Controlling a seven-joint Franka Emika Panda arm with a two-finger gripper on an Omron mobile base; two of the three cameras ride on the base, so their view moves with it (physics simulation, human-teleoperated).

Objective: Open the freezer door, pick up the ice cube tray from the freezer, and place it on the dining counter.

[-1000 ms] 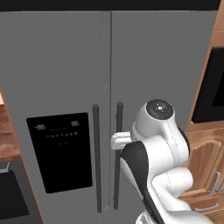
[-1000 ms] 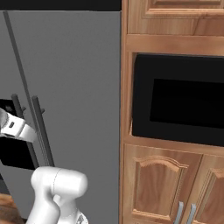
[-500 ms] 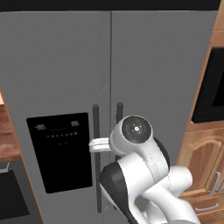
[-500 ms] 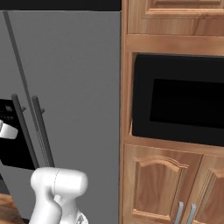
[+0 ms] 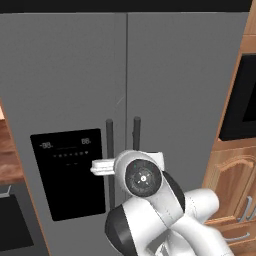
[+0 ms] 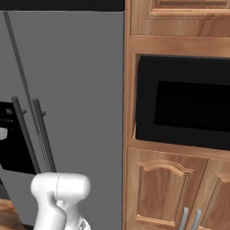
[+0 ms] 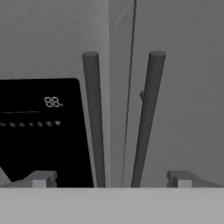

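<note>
The freezer door point(image 5: 60, 85) is the left grey door with the black dispenser panel point(image 5: 67, 172), and it is closed. Its dark vertical handle point(image 5: 109, 150) stands beside the handle of the plain right door point(image 5: 136, 134). My gripper point(image 5: 100, 166) hovers in front of the freezer handle at panel height. In the hand view the gripper point(image 7: 110, 179) is open, fingertips point(image 7: 40, 179) wide apart, with the freezer handle point(image 7: 94, 118) and the other handle point(image 7: 146, 118) both ahead between them, untouched. The freezer's inside and the ice cube tray are hidden behind the door.
A wood cabinet column with a black built-in oven point(image 6: 184, 108) stands right of the fridge, cupboard doors point(image 6: 161, 193) below it. A reddish-brown wood strip point(image 5: 7, 155) shows at the far left; I cannot tell whether it is the dining counter. My white arm point(image 5: 150, 210) fills the foreground.
The arm has swung left, carrying the hand from in front of the right door's handle to the freezer handle. The gripper has stayed open.
</note>
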